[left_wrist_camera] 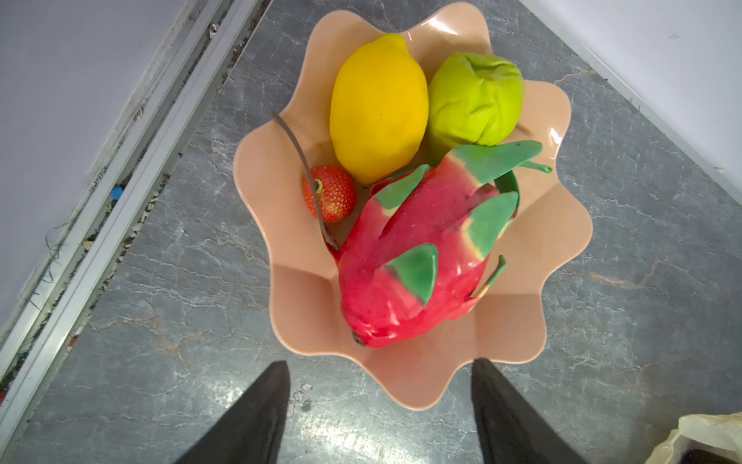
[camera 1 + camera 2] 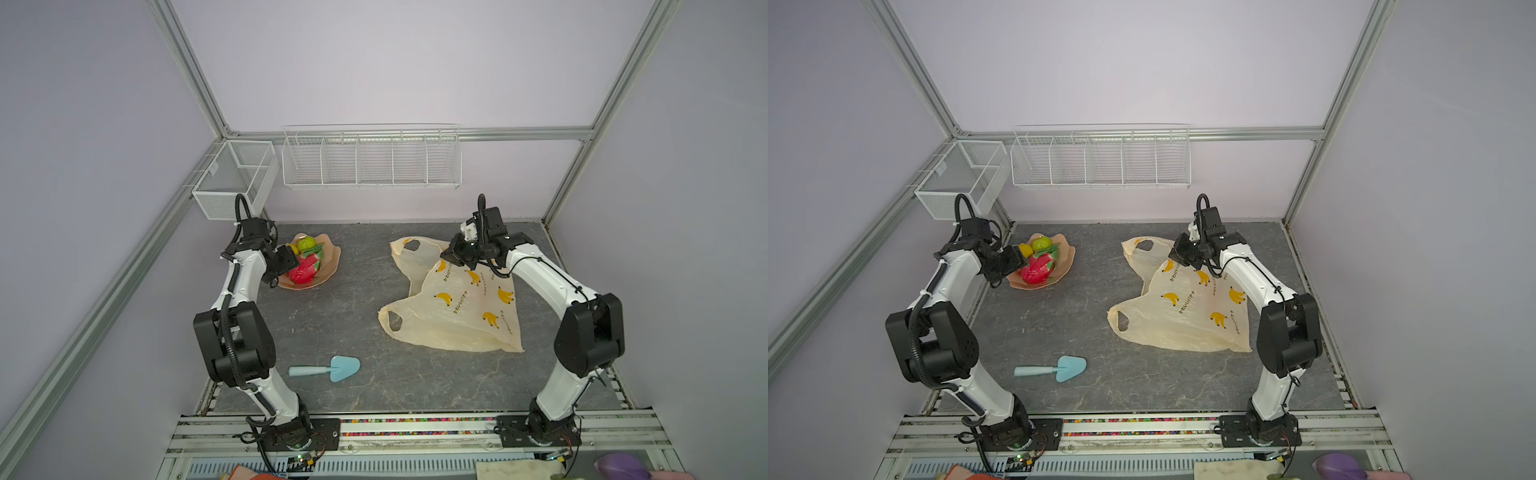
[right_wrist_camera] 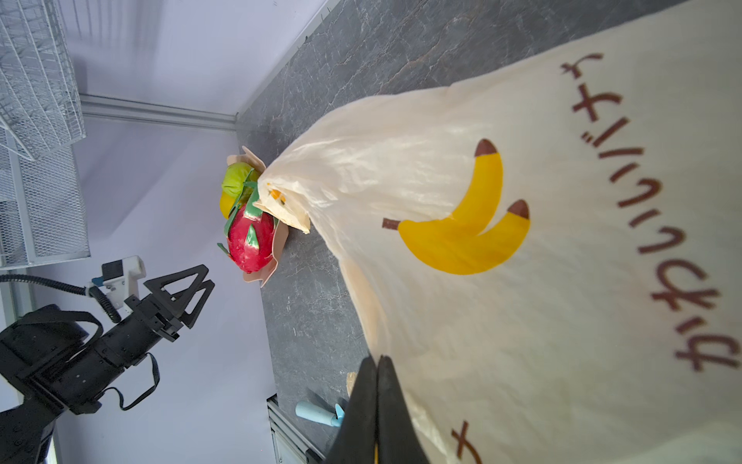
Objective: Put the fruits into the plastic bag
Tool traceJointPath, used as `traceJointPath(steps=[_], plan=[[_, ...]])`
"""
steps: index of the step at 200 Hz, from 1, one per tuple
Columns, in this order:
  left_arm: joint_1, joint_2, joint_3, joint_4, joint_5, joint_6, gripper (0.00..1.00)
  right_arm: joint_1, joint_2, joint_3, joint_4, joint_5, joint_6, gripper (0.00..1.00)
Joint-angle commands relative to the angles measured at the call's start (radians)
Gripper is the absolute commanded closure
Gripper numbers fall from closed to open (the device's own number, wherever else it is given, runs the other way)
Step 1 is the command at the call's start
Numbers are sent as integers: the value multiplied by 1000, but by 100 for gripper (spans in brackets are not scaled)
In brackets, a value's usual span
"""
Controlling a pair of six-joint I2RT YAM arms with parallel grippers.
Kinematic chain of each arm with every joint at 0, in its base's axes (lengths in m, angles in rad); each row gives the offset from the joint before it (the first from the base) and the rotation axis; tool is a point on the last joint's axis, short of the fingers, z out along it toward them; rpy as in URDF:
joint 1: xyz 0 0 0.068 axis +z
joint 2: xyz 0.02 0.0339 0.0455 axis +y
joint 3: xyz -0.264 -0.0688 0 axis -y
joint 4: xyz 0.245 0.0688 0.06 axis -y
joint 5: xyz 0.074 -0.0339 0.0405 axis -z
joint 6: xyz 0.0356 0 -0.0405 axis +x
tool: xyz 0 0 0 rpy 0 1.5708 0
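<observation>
Glossy plastic fruits (image 2: 306, 259) lie heaped in the peach scalloped dish (image 1: 305, 305): a slick dragon fruit (image 1: 417, 257) (green scales jutting), a smooth lemon (image 1: 379, 108), a wrinkled green piece (image 1: 475, 100) and a pebbled strawberry (image 1: 331, 193). At the dish rim the left gripper (image 1: 380, 363) hovers, jaws spread and empty. It would do best to straddle the dragon fruit's broad middle. Well apart from the dish, the right gripper (image 3: 377, 361) is pinched shut on the thin, crinkly plastic bag (image 2: 457, 307).

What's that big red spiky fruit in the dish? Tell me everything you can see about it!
It's a toy dragon fruit: shiny red-pink, like plastic, with pointy green scales, yellowish at their bases. It's whole and lies on its side in the peach wavy dish, the biggest fruit there. A lemon, a green fruit and a strawberry sit close beside it. Nothing grips it.
</observation>
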Motion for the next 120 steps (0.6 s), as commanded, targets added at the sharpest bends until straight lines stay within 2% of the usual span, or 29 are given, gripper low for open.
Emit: traceJointPath(steps=[1,59,120], plan=[[42,-60,-64,-13,60,-39,28,-9,16,15,-13,-12,-14,93],[201,-103,-214,76,149,-156,30,-15,33,21,-6,-26,-15,93],[232,-46,-255,226,245,-267,34,-16,36,17,-1,-28,-11,93]])
